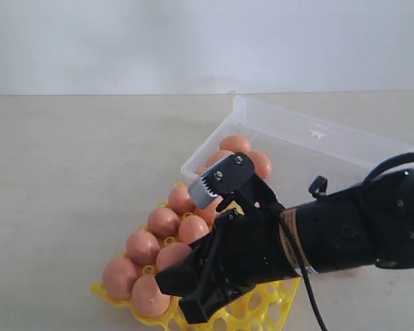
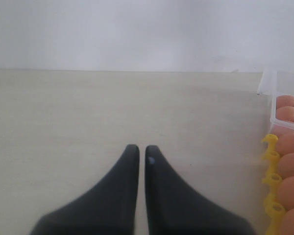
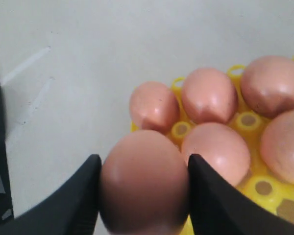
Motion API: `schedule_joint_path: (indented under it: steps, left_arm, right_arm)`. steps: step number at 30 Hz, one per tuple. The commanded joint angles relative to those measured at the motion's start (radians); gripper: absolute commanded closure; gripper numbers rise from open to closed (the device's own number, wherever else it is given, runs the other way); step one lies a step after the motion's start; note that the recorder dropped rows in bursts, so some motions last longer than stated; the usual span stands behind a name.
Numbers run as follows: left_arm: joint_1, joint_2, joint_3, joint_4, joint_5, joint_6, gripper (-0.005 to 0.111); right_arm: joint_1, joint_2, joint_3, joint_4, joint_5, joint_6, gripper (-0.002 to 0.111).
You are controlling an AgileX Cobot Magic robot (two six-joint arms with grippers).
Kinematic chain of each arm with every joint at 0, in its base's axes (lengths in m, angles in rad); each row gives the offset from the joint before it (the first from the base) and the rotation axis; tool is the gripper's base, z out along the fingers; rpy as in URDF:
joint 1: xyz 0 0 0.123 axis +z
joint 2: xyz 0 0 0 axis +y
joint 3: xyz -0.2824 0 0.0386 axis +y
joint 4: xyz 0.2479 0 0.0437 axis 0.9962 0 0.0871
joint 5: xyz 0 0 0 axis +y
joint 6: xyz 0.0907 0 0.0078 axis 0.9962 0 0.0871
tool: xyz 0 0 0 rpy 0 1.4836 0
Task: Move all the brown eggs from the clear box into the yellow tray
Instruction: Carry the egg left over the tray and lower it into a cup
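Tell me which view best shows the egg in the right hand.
The right wrist view: the egg fills the foreground, clamped in the right hand. In the exterior view the arm blocks the grip; the left wrist view misses it.

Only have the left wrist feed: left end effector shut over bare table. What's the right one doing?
Observer: The right end effector is shut on an egg.
Operator: Over the tray?
Observer: At the tray's edge, beside seated eggs.
Operator: Box empty?
Observer: No. The exterior view shows at least three boxed eggs; the arm hides part of the box.
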Motion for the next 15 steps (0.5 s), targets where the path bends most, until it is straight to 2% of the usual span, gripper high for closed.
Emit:
schedule_joint_path:
  steps: [1, 6, 15]
  left_arm:
    - [-0.005, -0.003, 0.004, 0.003, -0.004, 0.000, 0.103]
    - [-0.005, -0.003, 0.004, 0.003, -0.004, 0.000, 0.103]
    - [-0.005, -0.003, 0.004, 0.003, -0.004, 0.000, 0.103]
  right_arm:
    - [0.001, -0.002, 0.076, 0.184, -0.004, -0.148, 0.109]
    - [0.001, -0.002, 0.092, 0.233, -0.062, -0.183, 0.109]
    - [0.001, -0.002, 0.092, 0.233, -0.062, -0.189, 0.109]
